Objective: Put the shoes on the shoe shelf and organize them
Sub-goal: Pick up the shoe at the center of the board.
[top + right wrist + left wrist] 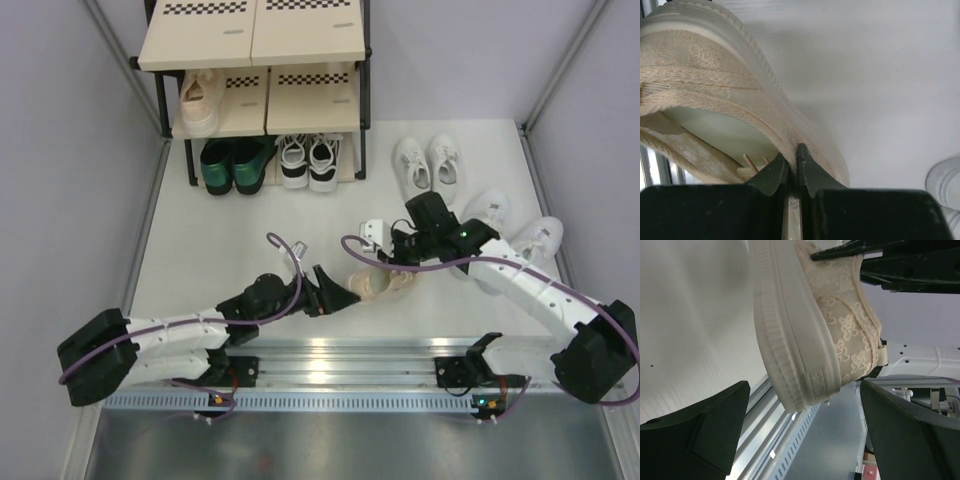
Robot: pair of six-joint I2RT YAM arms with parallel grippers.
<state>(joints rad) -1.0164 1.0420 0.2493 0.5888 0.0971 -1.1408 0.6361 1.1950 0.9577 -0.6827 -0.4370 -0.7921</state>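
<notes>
The worktop (250, 225) around me is plain white and matte. It is closed in by pale lilac-grey wall panels: one on my left (60, 180), one on my right (605, 150) and one at the far end (450, 60). Slim grey metal posts (125, 62) slant up where the panels meet. The shoe shelf (205, 45) stands at the far end, toward the left corner. Along the near edge runs a silvery rail (340, 358) with a bright glare on it, and below that lies a brushed grey metal sheet (340, 445). The light is soft and even.

Bright, even light (wrist close-ups soft).
</notes>
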